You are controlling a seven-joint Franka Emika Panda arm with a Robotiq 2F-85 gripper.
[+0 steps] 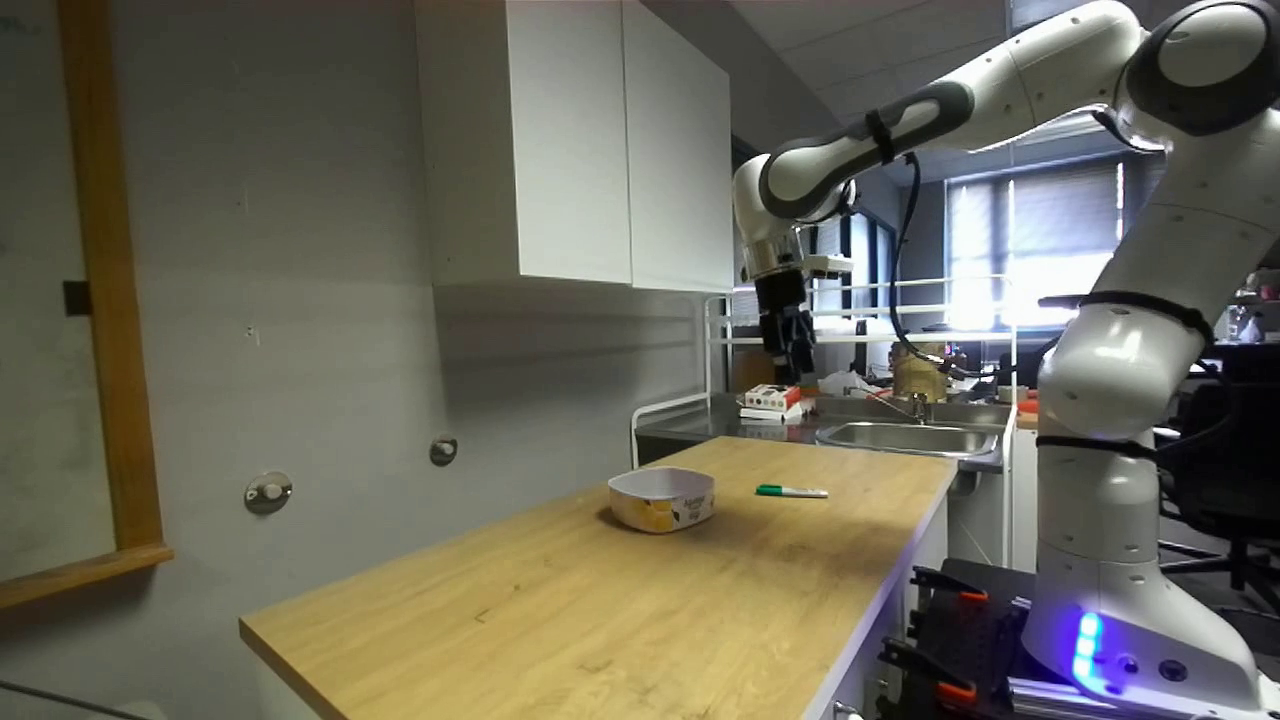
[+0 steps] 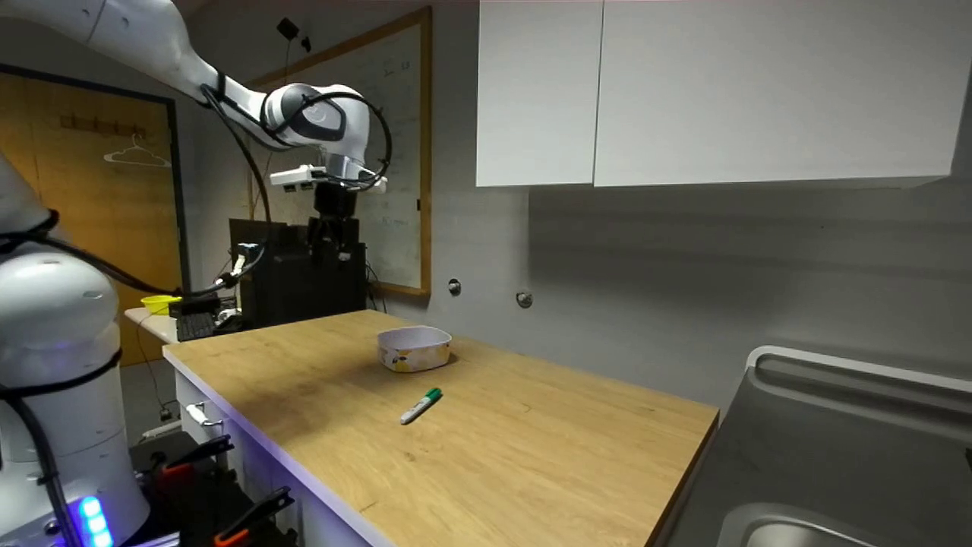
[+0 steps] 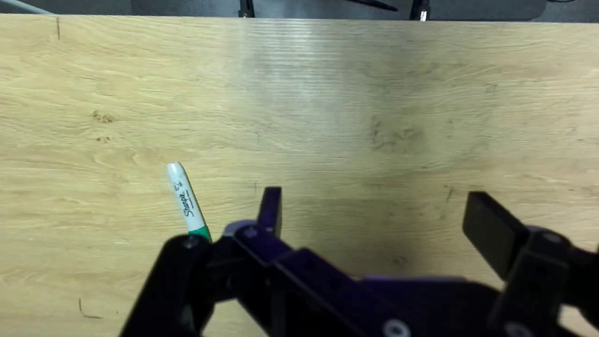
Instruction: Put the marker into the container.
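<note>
Hanging above the surface (image 2: pixel 547 456), the end effector (image 3: pixel 375 208) holds its fingers (image 3: pixel 493 234) wide, nothing between them, presumably to straddle the marker (image 2: pixel 421 406), which lies on that surface near but apart from the container (image 2: pixel 414 359), itself upright, likely to receive it.

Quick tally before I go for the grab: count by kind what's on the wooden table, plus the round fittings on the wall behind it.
Bowl: 1
Marker: 1, green and white, lying outside the bowl
Wall fittings: 2, seen in both exterior views
Total: 4
</note>
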